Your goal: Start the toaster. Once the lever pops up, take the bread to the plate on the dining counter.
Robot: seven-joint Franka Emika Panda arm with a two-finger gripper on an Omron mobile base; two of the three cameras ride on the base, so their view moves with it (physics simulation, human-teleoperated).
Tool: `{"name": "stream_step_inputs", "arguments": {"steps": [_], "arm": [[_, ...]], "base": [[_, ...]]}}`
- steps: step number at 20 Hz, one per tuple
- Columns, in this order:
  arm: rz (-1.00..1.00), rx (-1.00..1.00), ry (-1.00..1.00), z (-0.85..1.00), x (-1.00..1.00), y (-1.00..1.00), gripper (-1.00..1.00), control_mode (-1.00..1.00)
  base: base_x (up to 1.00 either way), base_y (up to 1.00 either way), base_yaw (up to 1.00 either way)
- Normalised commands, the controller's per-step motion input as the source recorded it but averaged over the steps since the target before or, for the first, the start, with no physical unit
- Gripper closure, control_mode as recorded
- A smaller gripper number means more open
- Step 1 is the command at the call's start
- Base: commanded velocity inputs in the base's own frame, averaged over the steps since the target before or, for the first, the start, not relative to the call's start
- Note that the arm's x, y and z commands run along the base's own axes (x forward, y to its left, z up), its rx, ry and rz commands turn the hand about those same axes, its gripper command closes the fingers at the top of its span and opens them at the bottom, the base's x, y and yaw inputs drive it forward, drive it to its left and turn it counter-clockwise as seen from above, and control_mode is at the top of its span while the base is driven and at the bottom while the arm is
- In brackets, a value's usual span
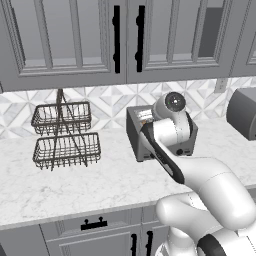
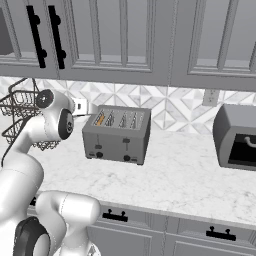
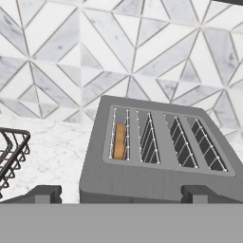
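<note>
Wire comes first on my left: a two-tier basket stand (image 1: 65, 135) of thin dark rods, set toward the back of the worktop (image 2: 190, 175), whose white marble carries faint grey veins. One corner of that basket shows at the left edge of my hand view. Next along stands the toaster (image 2: 117, 134), a boxy block of brushed grey metal with four long slots in its top and small black knobs low on its front, sitting near the backsplash (image 3: 142, 52) of pale diamond-patterned tiles. In its leftmost slot sits the bread (image 3: 119, 141), seen edge-on as a narrow golden-tan strip sunk between the slot's wire guides; the other three slots show only those guides. My white arm crosses in front of the toaster in the left base view and hides most of its body there. My gripper (image 3: 118, 193) hovers above the toaster's front edge with its two dark fingertips (image 3: 43, 193) wide apart and nothing between them. Farther right, well apart from the toaster, rests a rounded dark grey appliance (image 2: 236, 137). Grey cabinets with black handles (image 1: 116, 39) hang overhead.
</note>
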Motion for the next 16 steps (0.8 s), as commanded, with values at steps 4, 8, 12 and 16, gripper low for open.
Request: {"name": "stream_step_inputs", "arguments": {"steps": [4,8,12,16], "arm": [[0.0,0.0,0.0,0.0,0.0,0.0,-1.0,-1.0],[0.0,0.0,0.0,0.0,0.0,0.0,-1.0,-1.0],[0.0,0.0,0.0,0.0,0.0,0.0,-1.0,-1.0],[0.0,0.0,0.0,0.0,0.0,0.0,-1.0,-1.0]], "base": [[0.0,0.0,0.0],[0.0,0.0,0.0],[0.0,0.0,0.0],[0.0,0.0,0.0]]}}
